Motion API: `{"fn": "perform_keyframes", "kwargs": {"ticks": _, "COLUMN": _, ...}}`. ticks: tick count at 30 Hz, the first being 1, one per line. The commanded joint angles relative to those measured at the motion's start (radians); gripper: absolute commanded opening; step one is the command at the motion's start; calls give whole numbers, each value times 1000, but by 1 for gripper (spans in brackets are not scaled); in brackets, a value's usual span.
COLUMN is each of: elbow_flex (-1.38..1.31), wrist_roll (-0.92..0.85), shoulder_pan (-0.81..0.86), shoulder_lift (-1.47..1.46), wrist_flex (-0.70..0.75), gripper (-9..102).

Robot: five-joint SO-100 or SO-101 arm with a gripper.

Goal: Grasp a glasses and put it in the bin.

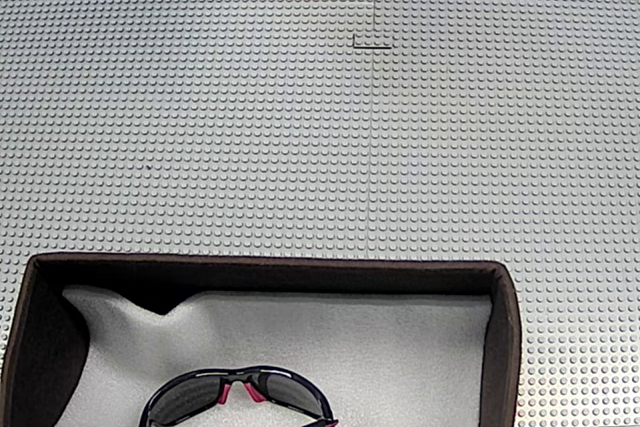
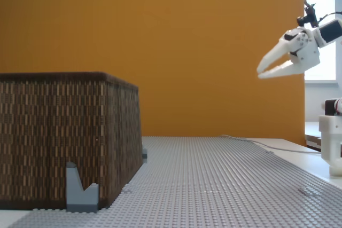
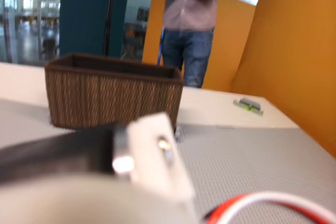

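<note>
The glasses (image 1: 238, 395), dark wraparound with red-pink nose pads, lie inside the bin (image 1: 260, 270) on its white padded lining, near the bottom edge of a fixed view. The bin is a large brown woven box (image 2: 64, 137), also seen ahead in the wrist view (image 3: 113, 95). My white gripper (image 2: 260, 72) hangs high in the air at the right of a fixed view, far from the bin, its fingers closed with nothing between them.
A grey studded baseplate (image 1: 320, 137) covers the table. A small grey bracket (image 2: 81, 190) stands against the bin's corner. A cable (image 2: 251, 142) lies beside the plate at the right. A person (image 3: 191, 19) stands behind the table by an orange wall (image 2: 187, 52).
</note>
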Motion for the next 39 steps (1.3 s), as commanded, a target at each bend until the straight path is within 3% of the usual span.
{"fn": "perform_keyframes", "kwargs": {"ticks": 1, "elbow_flex": -21, "wrist_roll": 15, "shoulder_pan": -12, "shoulder_lift": 25, "wrist_flex": 97, "gripper": 0}}
{"fn": "perform_keyframes", "kwargs": {"ticks": 10, "elbow_flex": -26, "wrist_roll": 21, "shoulder_pan": -11, "shoulder_lift": 49, "wrist_flex": 144, "gripper": 1}}
{"fn": "perform_keyframes", "kwargs": {"ticks": 16, "elbow_flex": -32, "wrist_roll": 64, "shoulder_pan": -11, "shoulder_lift": 51, "wrist_flex": 204, "gripper": 23}}
{"fn": "perform_keyframes", "kwargs": {"ticks": 18, "elbow_flex": -31, "wrist_roll": 66, "shoulder_pan": -11, "shoulder_lift": 55, "wrist_flex": 225, "gripper": 20}}
{"fn": "perform_keyframes", "kwargs": {"ticks": 20, "elbow_flex": -31, "wrist_roll": 51, "shoulder_pan": -14, "shoulder_lift": 64, "wrist_flex": 222, "gripper": 2}}
{"fn": "perform_keyframes", "kwargs": {"ticks": 25, "elbow_flex": -31, "wrist_roll": 31, "shoulder_pan": -14, "shoulder_lift": 69, "wrist_flex": 212, "gripper": 0}}
{"fn": "perform_keyframes", "kwargs": {"ticks": 27, "elbow_flex": -29, "wrist_roll": 43, "shoulder_pan": -12, "shoulder_lift": 71, "wrist_flex": 212, "gripper": 18}}
{"fn": "perform_keyframes", "kwargs": {"ticks": 29, "elbow_flex": -29, "wrist_roll": 51, "shoulder_pan": -11, "shoulder_lift": 72, "wrist_flex": 219, "gripper": 27}}
{"fn": "perform_keyframes", "kwargs": {"ticks": 31, "elbow_flex": -29, "wrist_roll": 46, "shoulder_pan": -9, "shoulder_lift": 72, "wrist_flex": 224, "gripper": 23}}
{"fn": "perform_keyframes", "kwargs": {"ticks": 33, "elbow_flex": -29, "wrist_roll": 25, "shoulder_pan": -11, "shoulder_lift": 72, "wrist_flex": 218, "gripper": 3}}
{"fn": "perform_keyframes", "kwargs": {"ticks": 37, "elbow_flex": -28, "wrist_roll": 9, "shoulder_pan": -14, "shoulder_lift": 72, "wrist_flex": 213, "gripper": 0}}
{"fn": "perform_keyframes", "kwargs": {"ticks": 39, "elbow_flex": -25, "wrist_roll": 28, "shoulder_pan": -12, "shoulder_lift": 72, "wrist_flex": 218, "gripper": 21}}
